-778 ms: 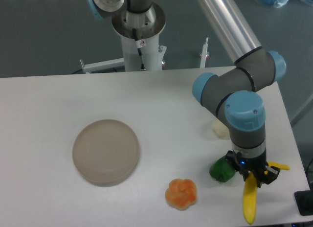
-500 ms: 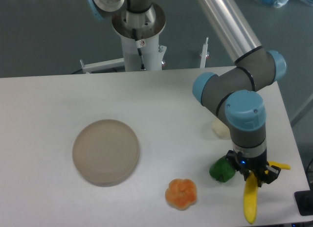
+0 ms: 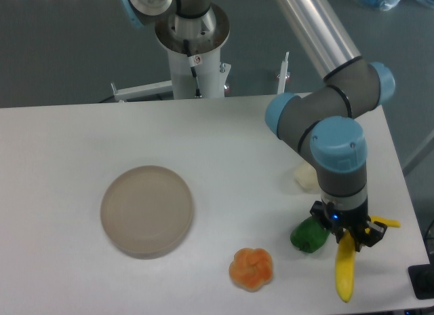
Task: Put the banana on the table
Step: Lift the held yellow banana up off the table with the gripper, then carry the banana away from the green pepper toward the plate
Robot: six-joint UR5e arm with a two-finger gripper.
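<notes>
The yellow banana is at the front right of the white table, its body pointing toward the front edge and its bent stem sticking out to the right of the gripper. My gripper points down at a slant and is shut on the banana's upper part, near the stem end. I cannot tell whether the banana's lower tip touches the table. The gripper body hides the part of the banana between the fingers.
A green pepper lies just left of the gripper, well below it. An orange lobed fruit sits further left near the front edge. A pale object lies behind the arm. A round beige plate is at centre left. The table's right and front edges are close.
The gripper has shifted slightly left and up, and the banana has moved with it. Nothing else has moved.
</notes>
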